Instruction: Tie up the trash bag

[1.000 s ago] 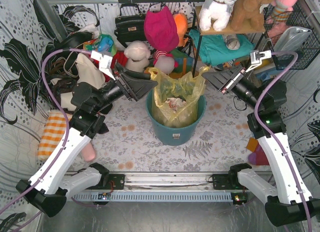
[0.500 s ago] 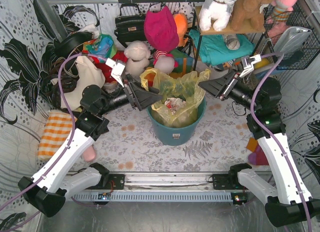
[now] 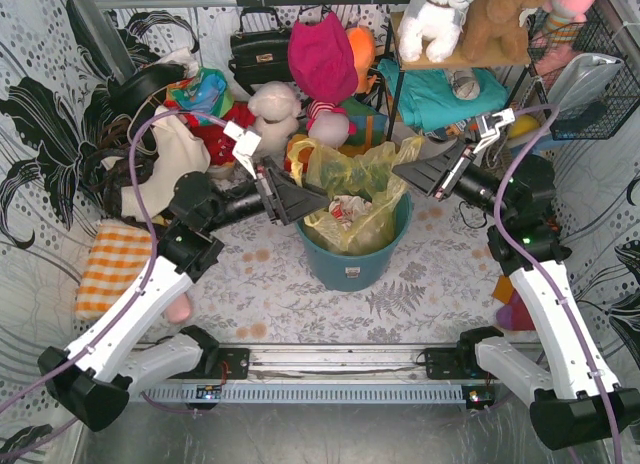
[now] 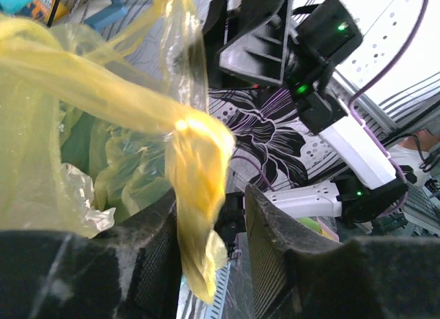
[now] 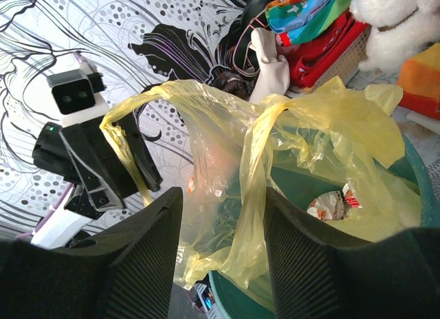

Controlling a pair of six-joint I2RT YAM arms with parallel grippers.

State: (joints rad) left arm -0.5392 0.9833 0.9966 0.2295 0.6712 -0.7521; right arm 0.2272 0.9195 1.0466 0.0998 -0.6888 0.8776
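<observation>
Thin yellow-green film threads between the half-parted jaws of the left pincer (image 4: 212, 199) and the right pincer (image 5: 221, 195), neither clenched on it, each strip a bunched ear of the trash bag (image 3: 350, 199) sitting in the teal bin (image 3: 350, 266); it looks light, limp, probably slippery and tearable, best pinched at those ears.

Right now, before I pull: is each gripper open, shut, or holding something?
Left gripper: open, a strip of the trash bag hanging between the jaws, not clamped.
Right gripper: open, another strip of the bag between the jaws.
</observation>
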